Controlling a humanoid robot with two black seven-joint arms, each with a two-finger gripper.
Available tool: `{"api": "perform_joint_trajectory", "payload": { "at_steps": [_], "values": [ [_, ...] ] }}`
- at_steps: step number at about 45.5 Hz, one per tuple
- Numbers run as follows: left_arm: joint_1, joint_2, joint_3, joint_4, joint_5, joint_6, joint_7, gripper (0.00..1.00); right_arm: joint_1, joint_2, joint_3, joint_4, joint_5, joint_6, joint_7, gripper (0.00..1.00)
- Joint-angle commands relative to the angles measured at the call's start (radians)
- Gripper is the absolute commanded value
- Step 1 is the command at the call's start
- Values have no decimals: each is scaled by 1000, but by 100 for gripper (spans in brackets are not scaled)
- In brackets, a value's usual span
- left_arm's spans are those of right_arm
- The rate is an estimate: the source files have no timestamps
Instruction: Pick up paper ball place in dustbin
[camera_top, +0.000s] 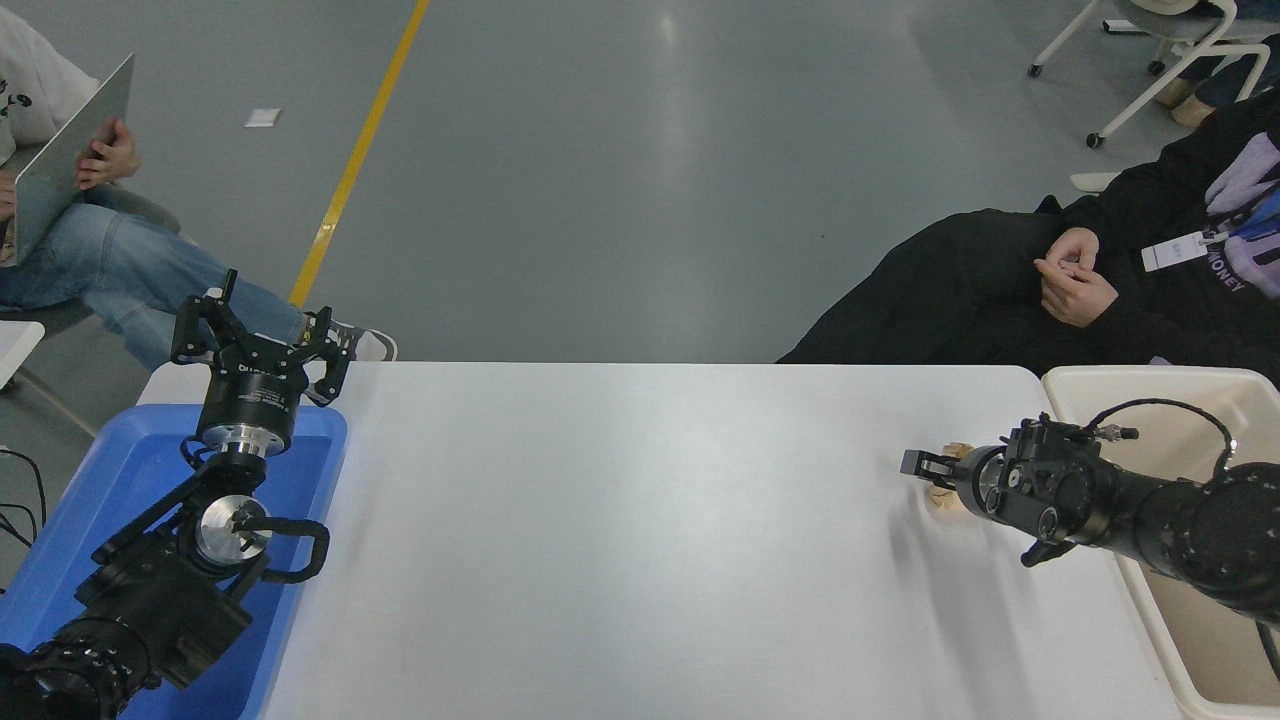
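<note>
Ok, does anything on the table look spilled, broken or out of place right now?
Nothing stands out. The paper ball sits on the white table beside the dustbin, mostly hidden by the right gripper. The left gripper is parked over the blue tray.
</note>
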Motion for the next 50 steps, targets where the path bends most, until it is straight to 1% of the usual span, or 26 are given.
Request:
{"api": "perform_joint_trajectory", "payload": {
  "at_steps": [1,11,17,19,24,29,33,38,39,40,43,47,49,50],
  "values": [
    [0,1,0,0,0,0,0,99,-6,-8,-13,9,7,1,-14,0],
    [0,-1,0,0,0,0,0,99,10,-7,3,24,32,-2,-17,0],
    [0,1,0,0,0,0,0,99,54,-21,-14,113,38,1,-20,0],
    [-1,1,0,0,1,0,0,99,82,-39,-19,160,37,13,-19,0],
    [-1,1,0,0,1,0,0,99,180,-136,-37,355,23,20,-19,0],
    [0,1,0,0,1,-2,0,99,321,-195,-147,541,20,20,-15,0],
    [-1,1,0,0,1,0,0,99,529,-251,-252,736,23,49,-8,0],
    [-1,1,0,0,1,0,0,99,681,-306,-270,834,23,188,-8,0],
    [-1,1,0,0,1,0,0,99,707,-309,-270,840,23,232,-8,0],
    [-1,1,0,0,1,-2,0,99,761,-312,-270,846,23,335,-8,0],
    [0,1,0,0,1,0,0,99,839,-311,-270,846,24,505,-8,0],
    [-1,1,0,0,1,0,0,99,930,-312,-266,846,27,673,-8,0],
    [-1,1,0,0,1,0,0,99,976,-312,-266,849,34,739,-8,0],
    [-1,1,0,0,1,0,0,99,997,-312,-266,849,34,742,-8,0]
  ]
}}
